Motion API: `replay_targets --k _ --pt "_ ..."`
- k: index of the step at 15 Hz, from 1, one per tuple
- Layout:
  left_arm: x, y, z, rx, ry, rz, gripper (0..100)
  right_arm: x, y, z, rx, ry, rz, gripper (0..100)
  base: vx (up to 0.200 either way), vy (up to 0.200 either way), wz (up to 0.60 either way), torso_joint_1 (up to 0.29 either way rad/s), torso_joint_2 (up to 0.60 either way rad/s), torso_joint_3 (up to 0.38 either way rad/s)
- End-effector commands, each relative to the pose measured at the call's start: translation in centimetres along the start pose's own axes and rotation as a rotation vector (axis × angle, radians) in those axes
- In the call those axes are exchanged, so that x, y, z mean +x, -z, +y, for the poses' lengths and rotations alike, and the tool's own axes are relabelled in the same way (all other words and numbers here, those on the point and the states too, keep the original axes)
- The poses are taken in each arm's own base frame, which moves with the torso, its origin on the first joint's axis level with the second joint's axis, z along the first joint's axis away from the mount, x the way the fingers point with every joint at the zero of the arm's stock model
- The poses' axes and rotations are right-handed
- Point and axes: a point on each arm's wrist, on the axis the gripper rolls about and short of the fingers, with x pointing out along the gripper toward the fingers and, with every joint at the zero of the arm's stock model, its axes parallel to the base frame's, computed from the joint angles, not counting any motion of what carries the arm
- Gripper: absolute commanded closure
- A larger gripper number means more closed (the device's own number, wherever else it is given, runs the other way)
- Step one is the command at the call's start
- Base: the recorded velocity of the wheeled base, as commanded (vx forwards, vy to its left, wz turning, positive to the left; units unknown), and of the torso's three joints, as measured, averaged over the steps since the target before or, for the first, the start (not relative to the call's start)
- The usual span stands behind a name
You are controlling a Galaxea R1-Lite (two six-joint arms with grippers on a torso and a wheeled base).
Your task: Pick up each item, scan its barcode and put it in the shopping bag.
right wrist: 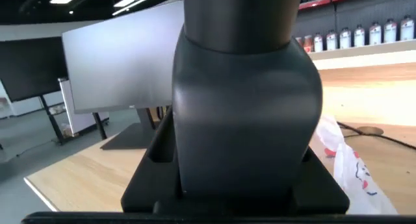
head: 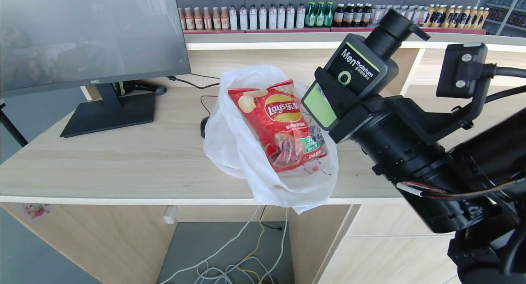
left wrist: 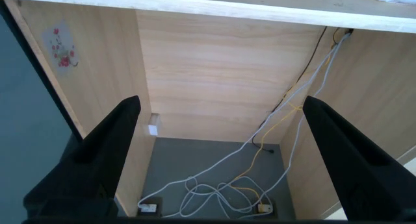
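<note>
Above the pale wooden counter [head: 123,160], frame right, the right gripper [head: 337,111] pinches a black green-labelled plastic bottle [head: 361,64] mid-body — probably stiff, slick; the left gripper [left wrist: 221,152] is spread wide.

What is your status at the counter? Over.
Right gripper shut on black bottle, up beside shopping bag. Left gripper open, below counter edge. Chips already inside, lying across bag mouth.
</note>
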Motion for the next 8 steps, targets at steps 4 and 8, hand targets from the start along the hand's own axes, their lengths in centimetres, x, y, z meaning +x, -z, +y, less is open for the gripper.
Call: replay_targets --k 4,8 --pt "0.0 0.0 0.0 0.000 0.001 0.000 0 1.8 1.3 2.4 0.192 0.012 0.151 100 0.000 0.000 0.00 0.000 0.00 0.000" --pt "0.0 0.0 0.0 0.000 0.000 0.000 0 4.3 4.3 2.9 0.256 0.026 0.196 100 0.000 0.000 0.00 0.000 0.00 0.000"
